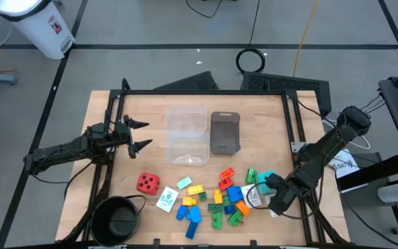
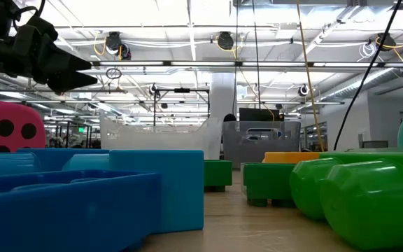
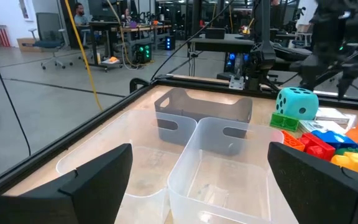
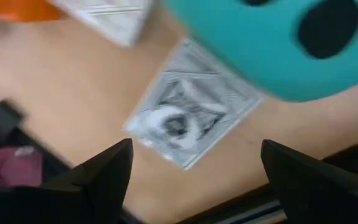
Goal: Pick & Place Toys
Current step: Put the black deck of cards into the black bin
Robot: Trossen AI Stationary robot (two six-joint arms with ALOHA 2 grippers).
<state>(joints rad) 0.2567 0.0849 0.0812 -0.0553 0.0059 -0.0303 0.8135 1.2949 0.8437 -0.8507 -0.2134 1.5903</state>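
Right gripper [image 4: 191,171]: fingers spread wide, empty, low over white card [image 4: 191,118] beside teal die [image 4: 272,43] | Left gripper [image 1: 138,135]: wide, empty (beside clear tubs [image 1: 187,135])

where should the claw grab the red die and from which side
Probably from straight above, closing on two opposite flat faces of the red die. It sits alone on bare table, with free space on all sides, and the open left claw is the nearer one.
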